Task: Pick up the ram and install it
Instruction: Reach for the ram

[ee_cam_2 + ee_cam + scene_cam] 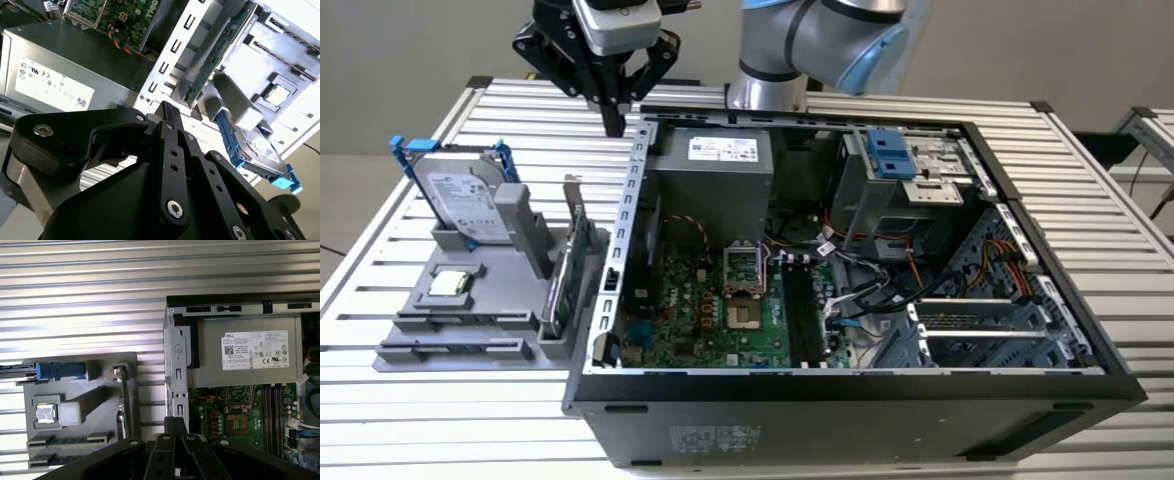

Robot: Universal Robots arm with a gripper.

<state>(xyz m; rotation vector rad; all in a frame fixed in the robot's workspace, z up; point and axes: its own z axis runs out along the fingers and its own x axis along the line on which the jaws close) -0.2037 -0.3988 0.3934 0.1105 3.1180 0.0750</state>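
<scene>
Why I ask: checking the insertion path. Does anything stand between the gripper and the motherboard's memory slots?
The case's wall rises between the gripper and the memory slots. Nothing visible covers the slots; cables lie beside them.

the end effector is mostly cropped by the first wrist view's edge, same deal with the hard drive.

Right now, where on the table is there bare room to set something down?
Bare table slats lie at the exterior view's lower left, before the gray holder, and at its right, past the computer case. The holder-to-case gap is tight; inside the case is crowded.
</scene>
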